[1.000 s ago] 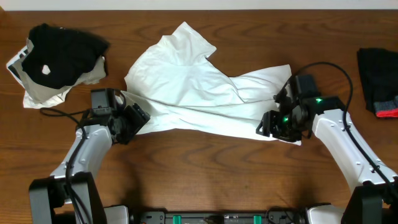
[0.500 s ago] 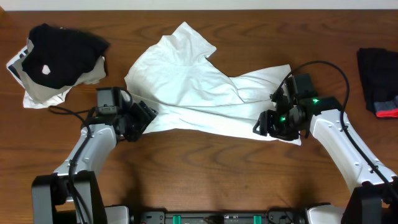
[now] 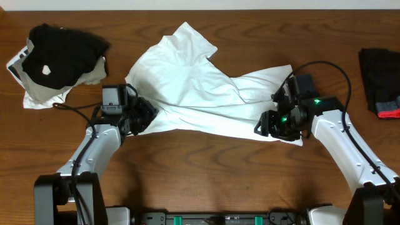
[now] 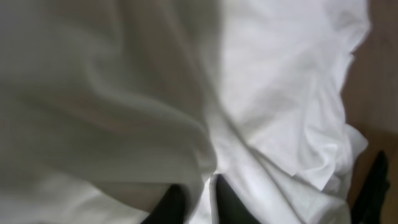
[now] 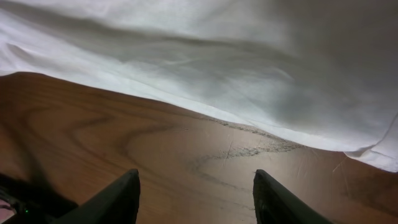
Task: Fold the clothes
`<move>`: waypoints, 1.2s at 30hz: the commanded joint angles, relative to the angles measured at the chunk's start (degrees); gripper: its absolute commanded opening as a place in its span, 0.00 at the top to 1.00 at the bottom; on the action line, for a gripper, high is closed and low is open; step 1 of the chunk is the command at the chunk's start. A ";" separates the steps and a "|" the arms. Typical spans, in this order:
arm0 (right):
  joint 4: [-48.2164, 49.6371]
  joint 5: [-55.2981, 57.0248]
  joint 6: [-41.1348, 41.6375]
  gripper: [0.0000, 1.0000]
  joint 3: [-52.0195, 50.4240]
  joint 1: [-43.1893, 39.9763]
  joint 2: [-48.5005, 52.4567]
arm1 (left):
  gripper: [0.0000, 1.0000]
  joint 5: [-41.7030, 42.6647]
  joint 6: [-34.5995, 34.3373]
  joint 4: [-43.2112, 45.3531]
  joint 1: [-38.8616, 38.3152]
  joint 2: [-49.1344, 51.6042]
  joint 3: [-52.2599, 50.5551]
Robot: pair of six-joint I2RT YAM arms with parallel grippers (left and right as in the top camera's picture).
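Left gripper [image 4: 199, 202] pinches T-shirt [image 4: 286, 93] fold — hidden overhead.

The T-shirt [image 3: 187, 81] lies between the left hand [image 3: 145, 115] and right hand [image 3: 265, 127].

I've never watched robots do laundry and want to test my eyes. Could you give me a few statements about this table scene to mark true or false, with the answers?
1. The white T-shirt lies rumpled and spread out, not folded. True.
2. The left arm's jaws are closed on the shirt's fabric. True.
3. The right arm's jaws are pinching the shirt too. False: they stand open over the bare table, with the shirt's edge just ahead of them.
4. The black garment with red trim lies beside the left arm. False: it is at the table's far right edge. The black garment with a white spot is the one on the left.
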 commanded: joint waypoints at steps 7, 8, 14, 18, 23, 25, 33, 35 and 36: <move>-0.02 -0.55 -0.83 0.44 -0.31 0.46 0.28 | 0.94 -7.23 0.15 8.00 -0.09 0.46 0.83; -0.02 -0.55 -0.83 0.44 -0.31 0.46 0.28 | 0.94 -7.93 0.15 8.92 -0.09 0.46 0.83; -0.09 -0.55 -0.83 0.44 -0.31 0.46 0.28 | 0.94 -13.64 0.17 12.20 -0.09 0.48 0.83; -0.24 -0.52 -0.83 0.44 -0.31 0.46 0.28 | 0.94 -17.55 0.22 12.02 -0.09 0.63 0.83; -0.26 -0.55 -0.83 0.44 -0.31 0.46 0.28 | 0.94 -23.63 0.17 12.87 -0.09 0.85 0.83; -0.26 -0.55 -0.83 0.44 -0.31 0.46 0.28 | 0.75 -24.20 0.20 14.34 -0.09 0.85 0.83; -1.42 -0.33 -0.79 0.41 -0.31 0.46 0.28 | 0.15 -24.09 3.04 14.88 -0.09 0.85 0.83; -2.97 2.36 0.96 0.39 -0.31 0.46 0.28 | 0.12 -23.96 3.02 14.21 -0.09 0.79 0.83; -3.93 4.28 2.67 0.39 -0.31 0.46 0.28 | 0.10 -23.63 3.04 13.92 -0.09 0.72 0.83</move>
